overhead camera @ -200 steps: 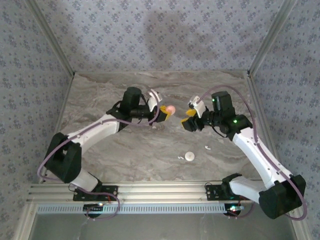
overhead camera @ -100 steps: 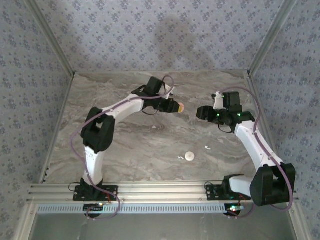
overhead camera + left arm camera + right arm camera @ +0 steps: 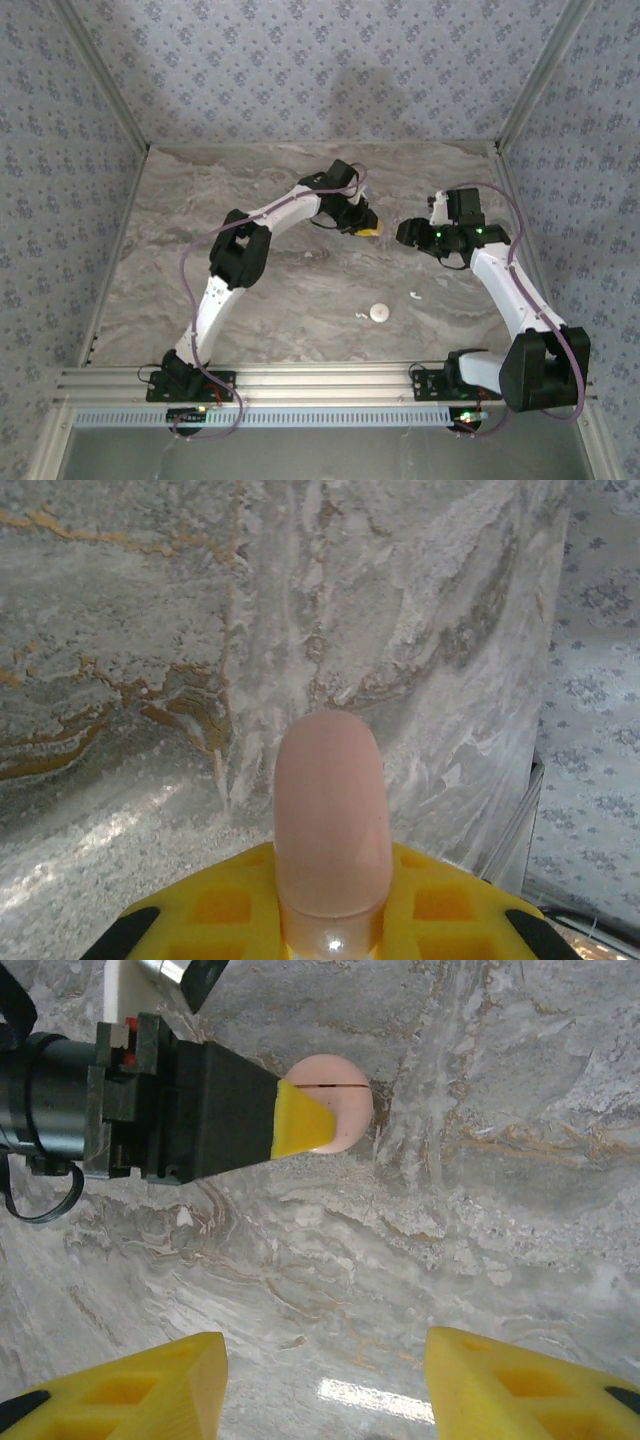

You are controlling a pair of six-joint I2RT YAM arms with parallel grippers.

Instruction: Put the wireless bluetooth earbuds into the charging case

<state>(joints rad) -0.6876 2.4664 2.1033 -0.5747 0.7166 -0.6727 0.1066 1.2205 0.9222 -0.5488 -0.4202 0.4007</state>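
Left end effector (image 3: 368, 229) clamps the pink round case (image 3: 345, 1110) at far centre; right end effector (image 3: 325, 1380) gapes empty, seemingly just beside.

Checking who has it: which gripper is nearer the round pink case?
Left. The left gripper holds the pink case between its fingers; the right gripper is open, facing it from the case's right side, not touching.

Soft, even light from above in the top view; a dim, blurred shadow lies on the wall (image 3: 370, 90) beyond the left hand (image 3: 368, 226). In the left wrist view the case (image 3: 332, 800) bears a small glare spot by the hand, and the worktop (image 3: 90, 850) left of it gleams. Between the right hand's (image 3: 325, 1380) blurred fingers (image 3: 130, 1385) a glare streak marks the worktop.
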